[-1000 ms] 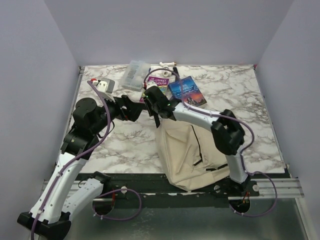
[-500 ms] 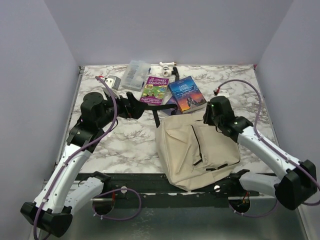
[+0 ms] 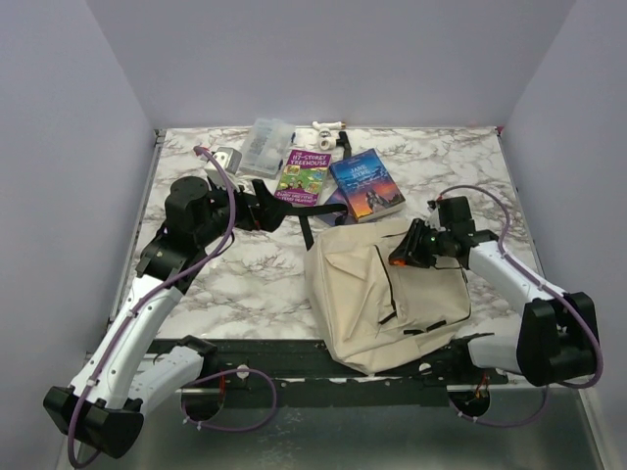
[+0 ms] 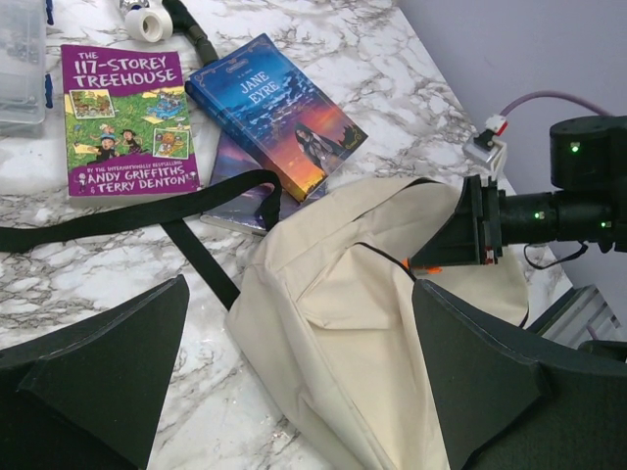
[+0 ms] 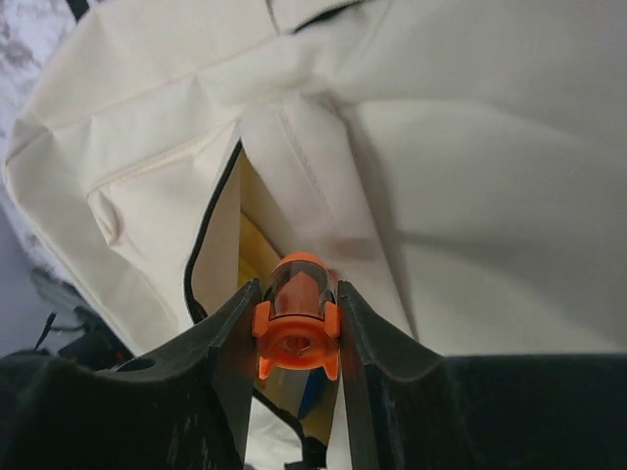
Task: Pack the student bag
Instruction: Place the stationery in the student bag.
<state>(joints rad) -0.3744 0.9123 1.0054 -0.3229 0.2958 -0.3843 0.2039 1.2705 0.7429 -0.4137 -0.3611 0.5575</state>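
The student bag (image 3: 358, 294), beige with black zips, lies at the near middle of the table. Its black strap (image 3: 323, 213) trails toward the books. My right gripper (image 3: 400, 257) hovers over the bag's right part, shut on a small orange plastic object with a clear tip (image 5: 296, 328). That object points at a gaping zip opening (image 5: 227, 245) with yellow showing inside. My left gripper (image 4: 299, 284) stands wide open and empty left of the bag (image 4: 362, 304), facing it.
Behind the bag lie a purple Treehouse book (image 3: 302, 176) and a blue Jane Eyre book (image 3: 366, 184) stacked on another book (image 4: 233, 171). A clear plastic box (image 3: 266, 147) and a white tape roll (image 3: 328, 125) sit at the back edge.
My right arm has swung from the back left near the books over to the right, then down to the bag's opening with the orange object. The left arm has shifted only slightly.
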